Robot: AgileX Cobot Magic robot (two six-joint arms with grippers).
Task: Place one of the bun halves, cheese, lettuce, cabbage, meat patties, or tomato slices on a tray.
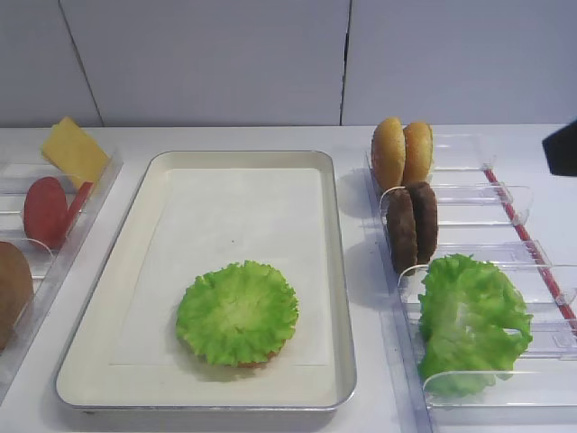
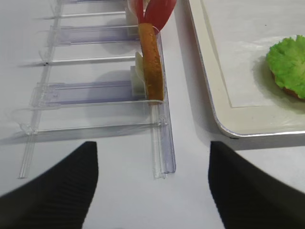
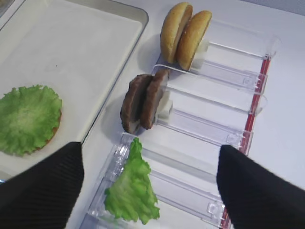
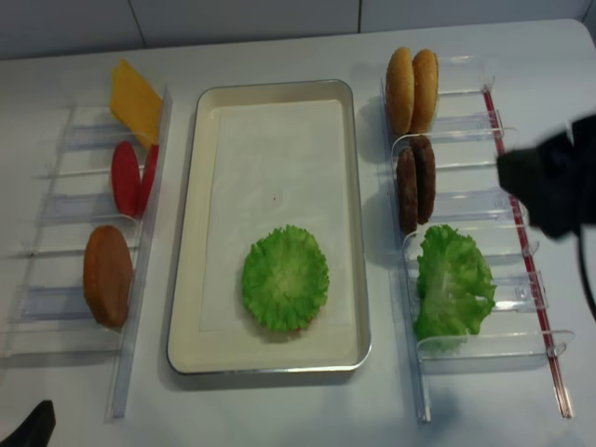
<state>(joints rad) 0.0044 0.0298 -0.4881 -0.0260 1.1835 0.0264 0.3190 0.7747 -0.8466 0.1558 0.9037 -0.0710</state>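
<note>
The lettuce (image 1: pixel 237 311) is lying flat, frilly face up, on the tray (image 1: pixel 135 262); roundish, no clear long axis. Right gripper (image 3: pixel 150 191) and left gripper (image 2: pixel 152 191) are hanging with jaws released.

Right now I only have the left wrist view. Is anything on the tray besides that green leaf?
Observer: Yes. The lettuce lies on a bun half on the tray, toward its near end.
Operator: Where are the meat patties?
Observer: The meat patties stand on edge in the right holders, between the bun halves behind and a bunch of green leaves in front.
Operator: Is the right gripper free?
Observer: Yes. The right gripper is open and holds nothing.
</note>
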